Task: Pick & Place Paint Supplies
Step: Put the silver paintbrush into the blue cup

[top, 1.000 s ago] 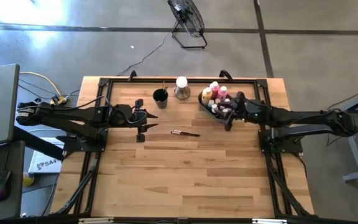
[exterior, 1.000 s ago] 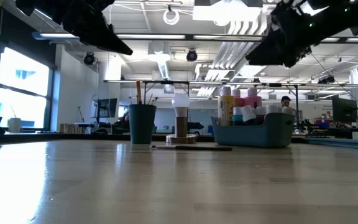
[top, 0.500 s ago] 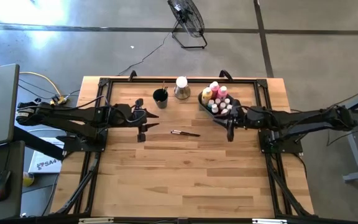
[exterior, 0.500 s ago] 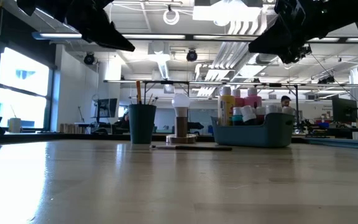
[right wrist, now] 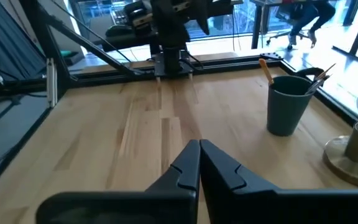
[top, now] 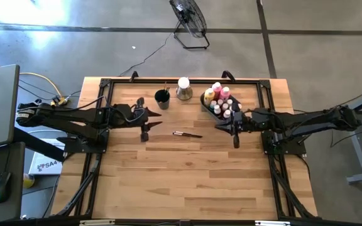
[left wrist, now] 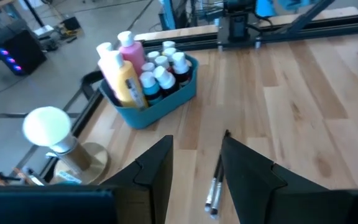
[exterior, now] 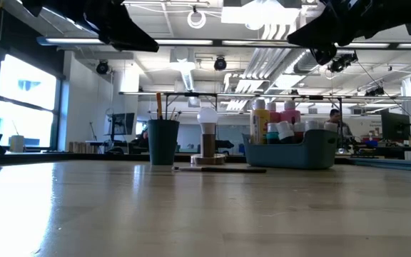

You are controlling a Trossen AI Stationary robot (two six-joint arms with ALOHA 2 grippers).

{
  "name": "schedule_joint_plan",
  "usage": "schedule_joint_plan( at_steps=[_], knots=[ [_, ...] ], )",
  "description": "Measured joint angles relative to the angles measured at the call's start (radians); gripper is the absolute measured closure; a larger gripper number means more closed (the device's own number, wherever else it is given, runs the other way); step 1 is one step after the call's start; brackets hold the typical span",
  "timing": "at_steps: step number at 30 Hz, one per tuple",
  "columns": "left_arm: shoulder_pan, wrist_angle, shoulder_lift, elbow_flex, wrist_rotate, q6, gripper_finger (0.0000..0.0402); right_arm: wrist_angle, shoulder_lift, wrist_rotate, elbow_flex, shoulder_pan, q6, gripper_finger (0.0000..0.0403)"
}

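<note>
Paint bottles with pink, yellow and teal bodies and white-capped pots (top: 219, 99) stand in a grey-blue bin (left wrist: 178, 98) at the far right. Two thin dark brushes (top: 187, 134) lie flat on the wood mid-table, also in the left wrist view (left wrist: 214, 186). More brush handles stick out of a dark cup (top: 162, 98). My left gripper (top: 152, 120) hovers open, left of the lying brushes, with nothing between its fingers (left wrist: 157, 167). My right gripper (top: 222, 126) hangs shut and empty just on the near side of the bin, right of the brushes.
A white bulb on a round wooden base (top: 183, 88) stands between the cup and the bin. A black frame (top: 105, 85) runs round the table top. Bare wood (top: 187, 176) fills the near half. A person (exterior: 334, 118) sits in the room beyond.
My right gripper has swung from above the bin's near rim toward the table's near edge, off the bin, and has shut on nothing. My left gripper has tipped its fingers up a little without shifting place. The brushes, the bin and the cup have stayed put.
</note>
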Motion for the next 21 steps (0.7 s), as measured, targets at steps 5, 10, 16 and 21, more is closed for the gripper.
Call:
schedule_joint_plan(
  at_steps=[5, 10, 16, 21],
  knots=[
    [0.000, -0.006, -0.020, 0.000, -0.014, 0.042, 0.0287, -0.001, -0.013, -0.001, 0.000, 0.000, -0.063, 0.0400],
    [0.000, -0.053, -0.089, 0.001, 0.007, 0.074, 0.0345, -0.016, -0.068, -0.001, 0.000, 0.000, -0.095, 0.0400],
    [-0.001, -0.131, -0.164, 0.001, 0.090, 0.139, 0.0395, -0.110, -0.156, -0.001, 0.000, 0.000, -0.098, 0.0400],
    [0.000, -0.143, -0.220, 0.001, 0.096, 0.180, 0.0398, -0.180, -0.231, -0.005, 0.000, 0.000, -0.092, 0.0400]
  ],
)
